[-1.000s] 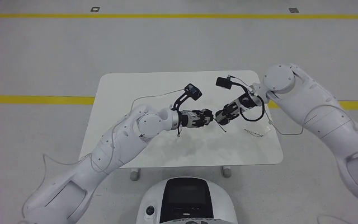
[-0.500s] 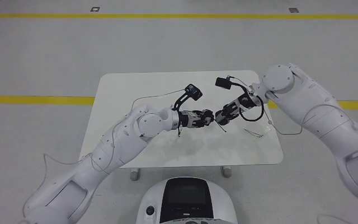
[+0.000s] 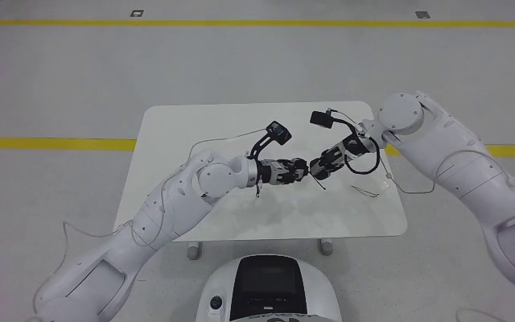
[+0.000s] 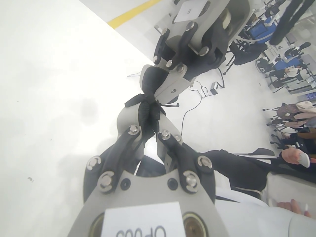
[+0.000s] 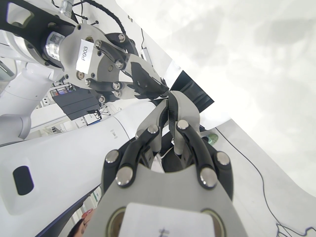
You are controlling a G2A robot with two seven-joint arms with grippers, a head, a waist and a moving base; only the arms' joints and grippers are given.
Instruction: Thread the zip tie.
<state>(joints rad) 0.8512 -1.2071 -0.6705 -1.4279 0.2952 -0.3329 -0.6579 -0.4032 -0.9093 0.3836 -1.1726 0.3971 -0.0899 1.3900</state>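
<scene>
Zip tie (image 3: 320,184): a thin dark strip held in the air above the middle of the table (image 3: 201,129). It hangs slanting down toward the table top from the spot where the two sets of fingertips meet.

Left gripper (image 3: 301,169) and right gripper (image 3: 315,171) meet tip to tip over the table, touching or nearly so.

Left wrist view: a short black strip end (image 4: 132,101) sticks out sideways at the junction, against the white table. The zip tie's head and its slot cannot be made out. The black finger pads and the strip merge into one dark patch, so I cannot tell whether the end has entered the slot.

Right wrist view: the junction is equally crowded, and no more than a thin dark sliver shows between the tips.

Left gripper's fingers (image 4: 170,129): drawn together with no gap at the pads, pinching the zip tie at their tips.

Right gripper's fingers (image 5: 187,107): also pressed together at the tips, holding the zip tie from the opposite side.

More thin dark ties (image 3: 366,191) lie flat on the table toward its right edge, well apart from both grippers.
</scene>
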